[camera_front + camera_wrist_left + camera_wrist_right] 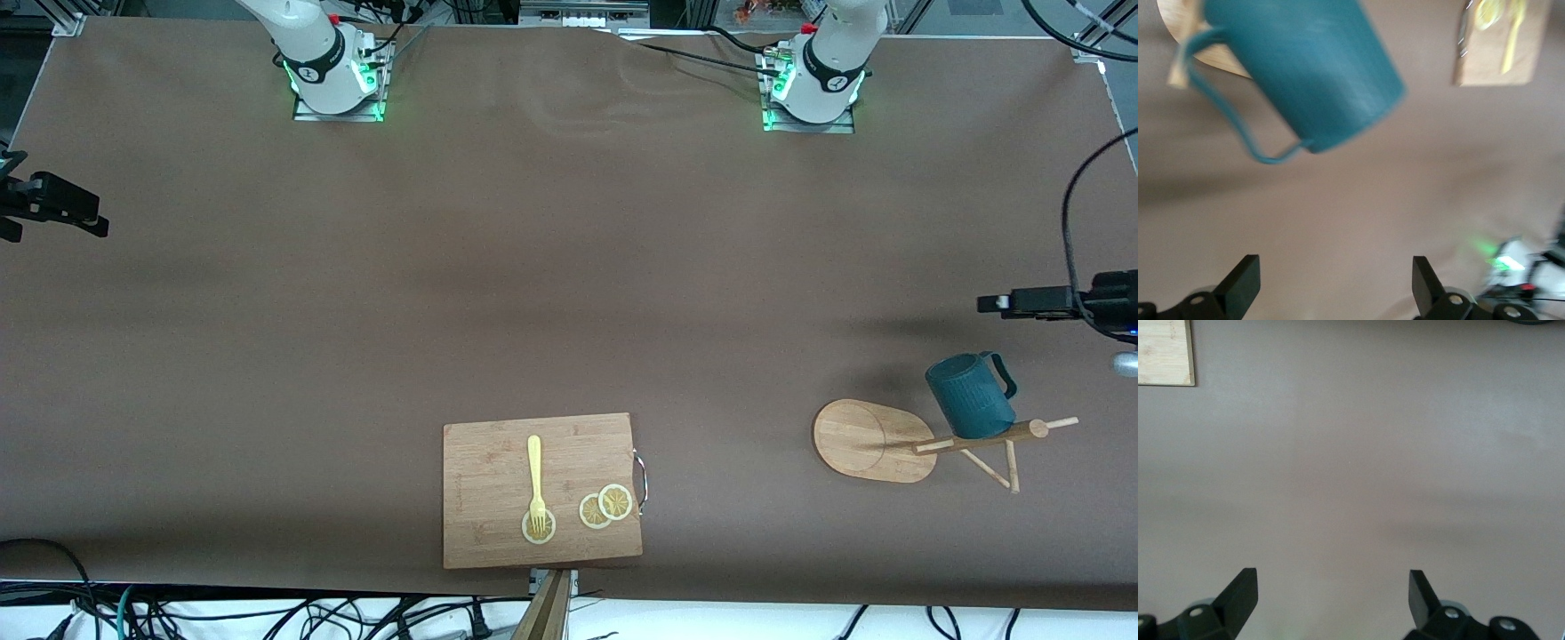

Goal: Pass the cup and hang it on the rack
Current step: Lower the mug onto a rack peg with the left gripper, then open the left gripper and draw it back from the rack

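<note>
The left gripper [1331,287] has its fingers [1241,283] spread wide with nothing between them. It is up in the air over bare brown table [569,267] at the left arm's end, pointing toward the cup [1305,73], which is clear ahead of the fingertips. The cup [969,396] rests on the rack [898,440], tilted, apart from the gripper. The rack's oval base [1178,27] shows past the cup.

The right gripper [1331,600] waits with its fingers [1238,593] spread just as wide, empty, over bare table near the right arm's end. A corner of the cutting board [1165,353] lies well ahead of it. On that board [542,489] lie a yellow fork [535,480] and lemon slices [606,507].
</note>
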Controlling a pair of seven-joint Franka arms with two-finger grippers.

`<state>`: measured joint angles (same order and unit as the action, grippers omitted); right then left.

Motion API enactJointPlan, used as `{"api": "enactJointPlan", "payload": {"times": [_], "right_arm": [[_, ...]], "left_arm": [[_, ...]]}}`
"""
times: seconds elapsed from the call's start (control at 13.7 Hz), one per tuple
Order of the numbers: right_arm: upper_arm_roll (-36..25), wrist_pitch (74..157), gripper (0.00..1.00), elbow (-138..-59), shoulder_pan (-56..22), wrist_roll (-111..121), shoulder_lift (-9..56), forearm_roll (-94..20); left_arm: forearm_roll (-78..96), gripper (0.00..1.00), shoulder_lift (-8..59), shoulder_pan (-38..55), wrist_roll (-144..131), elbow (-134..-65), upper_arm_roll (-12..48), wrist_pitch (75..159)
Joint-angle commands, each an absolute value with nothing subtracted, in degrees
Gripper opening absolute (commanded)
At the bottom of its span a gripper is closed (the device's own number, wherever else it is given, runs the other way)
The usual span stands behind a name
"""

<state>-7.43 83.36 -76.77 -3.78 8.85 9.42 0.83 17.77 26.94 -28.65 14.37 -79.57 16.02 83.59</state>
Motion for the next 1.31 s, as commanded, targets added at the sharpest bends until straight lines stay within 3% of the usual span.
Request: {"api": "enactJointPlan", "payload": {"times": [0.0, 0.44, 0.8, 0.95, 1.24], "right_arm": [[-7.0, 83.6, 1.0, -76.7, -3.6, 8.7, 9.1, 1.4], [-7.1, 83.6, 1.0, -76.7, -3.5, 8.8, 9.1, 1.4], [-7.1, 83.6, 1.0, -76.7, -3.5, 8.8, 9.1, 1.4], [-7.1, 83.6, 1.0, -76.7, -3.5, 8.9, 9.1, 1.4], [-7.1, 83.6, 1.0, -76.7, -3.5, 8.8, 9.1, 1.4]], "left_arm": [[5.5, 1.0, 22.5, -17.9, 9.2, -80.2, 15.1, 86.3], [-6.7, 1.0, 20.8, -0.6, -5.8, -80.2, 15.1, 87.4], [-5.3, 1.0, 15.9, 1.1, -9.3, -80.8, 11.5, 91.3], [-4.0, 1.0, 11.9, 0.6, -9.3, -85.0, 10.0, 95.4], [-4.0, 1.0, -1.0, 0.7, -4.7, -103.6, 6.6, 104.8]]}}
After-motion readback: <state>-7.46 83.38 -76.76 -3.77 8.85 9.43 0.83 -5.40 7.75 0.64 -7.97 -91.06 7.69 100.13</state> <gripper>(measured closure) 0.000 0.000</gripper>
